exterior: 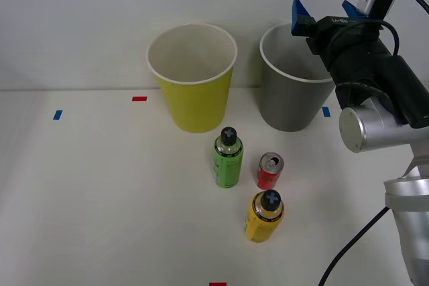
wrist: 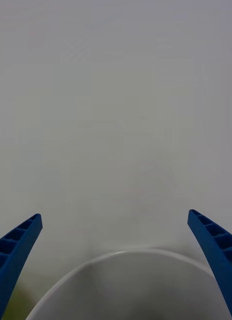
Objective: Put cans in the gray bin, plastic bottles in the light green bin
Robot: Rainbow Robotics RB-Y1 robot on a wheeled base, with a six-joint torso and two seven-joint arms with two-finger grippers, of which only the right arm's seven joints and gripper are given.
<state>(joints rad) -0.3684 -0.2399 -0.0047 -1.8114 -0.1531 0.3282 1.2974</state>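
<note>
Yellow-green tapered cup bin point(exterior: 193, 78) sits left of dark gray tapered cup bin point(exterior: 289, 88); before them, green black-capped bottle point(exterior: 228, 159) stands left of red can point(exterior: 269, 171), yellow black-capped bottle point(exterior: 264, 216) nearest

A: What does the right arm point(exterior: 375, 92) hide in the front view?

B: It covers the right side of the gray bin point(exterior: 289, 95), rim and wall both. The right gripper point(exterior: 325, 11) is mostly in view there; its two blue fingers point(exterior: 298, 10) stick out.

A: And the wrist view?

B: The bin's white rim point(wrist: 121, 256) is cut off at the bottom edge, so only part of the inside of the bin can be seen. Both fingers point(wrist: 16, 245) run out of the picture at the corners.

A: Anything else clipped?

B: A red mark point(exterior: 218, 284) on the table point(exterior: 100, 199) is cut by the front view's lower edge.
</note>
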